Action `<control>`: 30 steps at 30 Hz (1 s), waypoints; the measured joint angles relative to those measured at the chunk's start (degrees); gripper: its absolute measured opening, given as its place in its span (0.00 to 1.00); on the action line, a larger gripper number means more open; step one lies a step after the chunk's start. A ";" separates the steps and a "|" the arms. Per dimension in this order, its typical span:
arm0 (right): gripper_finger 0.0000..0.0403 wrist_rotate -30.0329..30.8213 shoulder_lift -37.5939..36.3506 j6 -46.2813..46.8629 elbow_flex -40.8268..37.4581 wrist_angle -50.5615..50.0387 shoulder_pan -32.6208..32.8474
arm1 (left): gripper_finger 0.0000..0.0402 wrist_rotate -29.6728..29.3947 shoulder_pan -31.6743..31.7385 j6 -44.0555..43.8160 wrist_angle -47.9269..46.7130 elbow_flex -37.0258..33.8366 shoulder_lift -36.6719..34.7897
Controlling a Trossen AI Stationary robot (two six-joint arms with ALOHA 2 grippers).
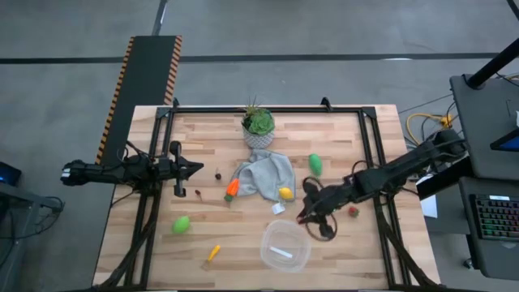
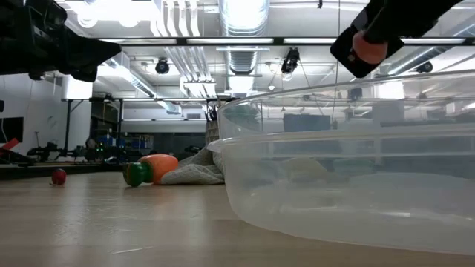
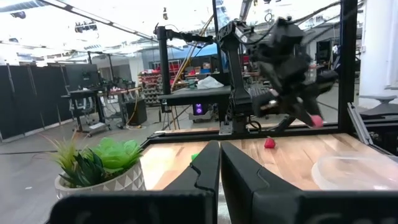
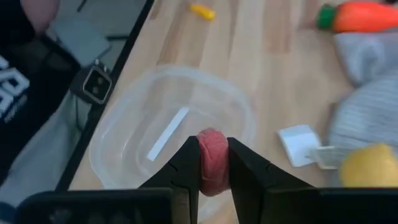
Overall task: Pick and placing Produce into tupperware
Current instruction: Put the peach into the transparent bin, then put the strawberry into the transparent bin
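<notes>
Right end effector (image 4: 208, 163) is pinching a little red berry (image 4: 211, 160) between its fingers, up off the desk (image 1: 219, 231) just beside the clear tupperware (image 1: 285, 246) – lemon (image 1: 285, 193) and grey cloth (image 1: 265, 174) nearby. Left end effector (image 1: 197, 169) is pressed together, parked at the desk's left side.

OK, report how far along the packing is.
Done: nothing; the tupperware looks empty. In hand: the right gripper is shut on a red berry above it. Left: lemon, carrot, green ovals on the table. The left gripper waits shut.
</notes>
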 joint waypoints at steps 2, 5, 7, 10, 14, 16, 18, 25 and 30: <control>0.14 0.00 3.62 -0.02 1.42 0.04 1.26 | 0.00 0.00 -0.02 0.12 0.02 0.00 0.00; 0.14 -0.04 8.91 0.26 3.98 -0.62 2.68 | 0.00 0.02 0.00 0.15 0.01 0.00 -0.02; 0.14 -0.03 11.72 0.31 6.18 -2.19 3.58 | 0.00 0.02 0.00 0.15 0.02 0.00 0.00; 0.14 -0.07 15.58 0.44 10.15 -5.79 4.85 | 0.00 0.02 0.00 0.17 0.02 0.00 -0.07; 0.14 0.02 19.44 0.50 16.15 -15.89 5.55 | 0.00 0.08 0.00 0.30 0.02 0.00 -0.05; 0.14 0.35 21.11 0.91 18.60 -20.00 5.47 | 0.00 0.11 0.00 0.16 0.01 0.00 0.04; 0.14 0.81 22.59 1.98 20.82 -22.72 5.44 | 0.00 0.17 -0.01 0.12 0.02 0.00 0.00; 0.24 3.38 25.19 5.72 25.56 -28.17 5.06 | 0.00 3.25 0.00 0.06 -0.07 0.00 0.13; 0.33 5.86 24.58 8.55 26.08 -28.15 5.05 | 0.00 7.70 -0.02 -0.05 -0.04 0.00 0.37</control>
